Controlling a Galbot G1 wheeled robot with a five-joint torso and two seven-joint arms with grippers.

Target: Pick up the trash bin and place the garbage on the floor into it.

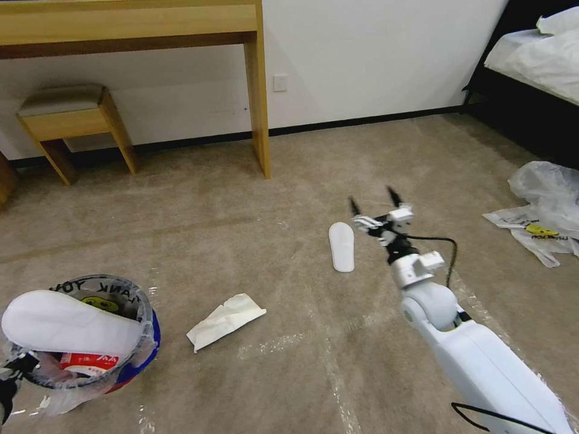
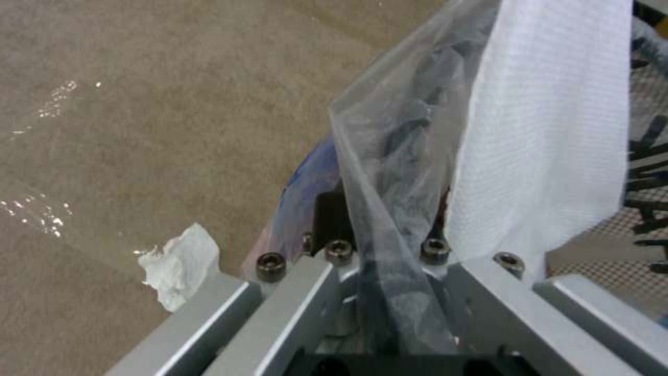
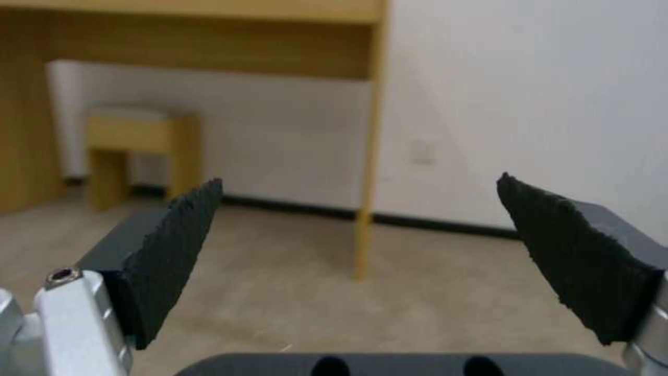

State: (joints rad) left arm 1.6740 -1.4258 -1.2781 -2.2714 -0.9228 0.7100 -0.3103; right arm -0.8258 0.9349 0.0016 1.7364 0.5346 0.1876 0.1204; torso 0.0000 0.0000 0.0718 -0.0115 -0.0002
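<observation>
Right claw [image 1: 374, 202] spread apart above white slipper [image 1: 342, 246] on carpet [image 1: 241, 241]; left claw [image 2: 379, 271] clamped on trash bin [image 1: 142, 337] rim, another slipper [image 1: 66, 322] inside.

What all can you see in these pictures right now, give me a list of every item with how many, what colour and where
trash bin: one, red with a blue band, clear printed liner, near left, held at the rim
slipper in bin: one, white, lying across the bin's mouth
slipper on floor: one, white, centre carpet, beside the right gripper
crumpled paper: one, white, carpet right of the bin
plastic bags: a heap, clear and white with yellow print, far right
desk: one, light wood, against the wall
stool: one, wood, under the desk
bed: one, white bedding, upper right
floor: beige carpet with tape lines
left gripper: shut on the bin's rim
right gripper: open, above the carpet
</observation>
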